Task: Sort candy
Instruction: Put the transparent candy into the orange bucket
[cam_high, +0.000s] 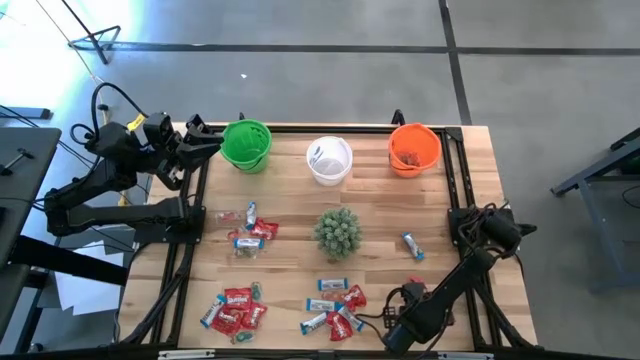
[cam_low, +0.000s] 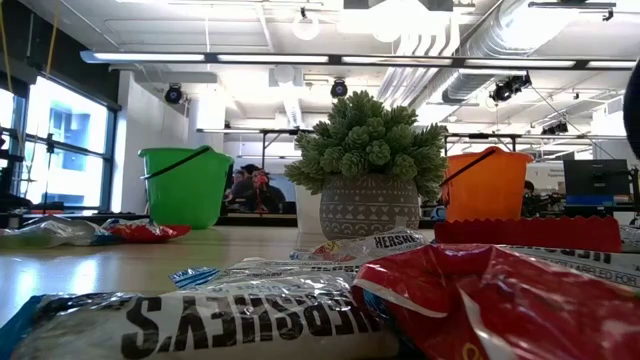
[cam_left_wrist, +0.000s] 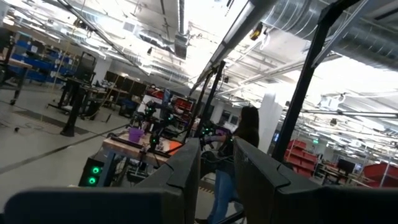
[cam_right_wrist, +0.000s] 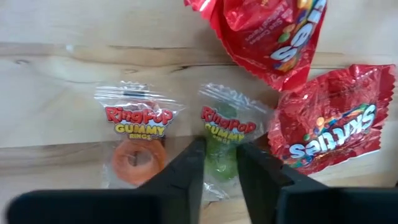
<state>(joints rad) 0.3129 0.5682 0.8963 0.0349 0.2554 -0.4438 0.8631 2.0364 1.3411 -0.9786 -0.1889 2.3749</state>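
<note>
1. The right gripper (cam_right_wrist: 219, 163) works low at the near edge of the table (cam_high: 290, 250), beside the near-centre candy (cam_high: 335, 306) cluster.
2. Its wrist view shows the two fingers (cam_right_wrist: 186, 171) straddling a green gummy pack (cam_right_wrist: 222, 146). The jaws stand partly open with a narrow gap; the pack lies between them. Whether the pads already press on it cannot be told.
3. The green pack's long axis runs along the line of the fingers, so the jaws would close across its short width. This is judged the reason for the approach angle.
4. An orange gummy pack (cam_right_wrist: 138, 140) lies just beside it, parallel. Two red packs (cam_right_wrist: 329, 127) lie near the other side, tilted off that axis.
5. Other candy lies in separate clusters: near left (cam_high: 233, 310), mid left (cam_high: 250, 234), and one blue-and-white piece (cam_high: 412, 245) alone at the right.
6. Three cups stand along the far edge, green (cam_high: 246, 145), white (cam_high: 329, 160) and orange (cam_high: 414, 149), judged to be sorting bins. A plant (cam_high: 338, 231) stands mid-table.
7. The left gripper (cam_left_wrist: 217, 162) waits off the far-left corner, aimed into the room, jaws slightly apart and empty.
</note>
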